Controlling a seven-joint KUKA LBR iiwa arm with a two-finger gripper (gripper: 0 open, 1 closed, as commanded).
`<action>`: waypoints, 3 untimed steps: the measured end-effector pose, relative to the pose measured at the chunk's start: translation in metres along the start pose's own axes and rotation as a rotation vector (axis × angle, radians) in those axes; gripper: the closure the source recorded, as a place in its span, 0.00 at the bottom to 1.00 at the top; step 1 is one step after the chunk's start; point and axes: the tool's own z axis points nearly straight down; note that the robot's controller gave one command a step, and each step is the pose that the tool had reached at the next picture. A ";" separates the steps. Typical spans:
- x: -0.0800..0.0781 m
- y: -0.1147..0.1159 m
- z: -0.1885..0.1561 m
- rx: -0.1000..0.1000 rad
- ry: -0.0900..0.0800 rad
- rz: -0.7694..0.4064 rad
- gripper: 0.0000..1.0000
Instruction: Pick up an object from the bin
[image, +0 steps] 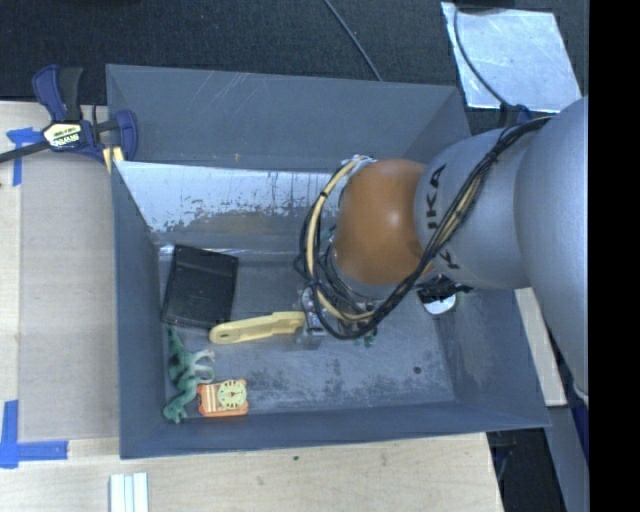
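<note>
Yellow flat stick (255, 328), on bin (380, 372) floor, right end at jaws

Silver-grey arm (520, 200), orange wrist cover (378, 222), looped cables (318, 232)

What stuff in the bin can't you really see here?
Camera view:
The gripper: mostly under the orange cover and cables.
The yellow handle: its right end is behind the gripper, so held or not is unclear.
The white thing at the right: the arm covers most.
The little orange clock: face too small to read.
</note>
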 end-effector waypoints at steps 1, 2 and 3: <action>0.000 0.000 0.000 0.000 0.000 0.000 1.00; 0.001 0.005 -0.002 0.000 -0.002 -0.016 1.00; 0.001 0.005 -0.022 0.002 0.010 -0.016 1.00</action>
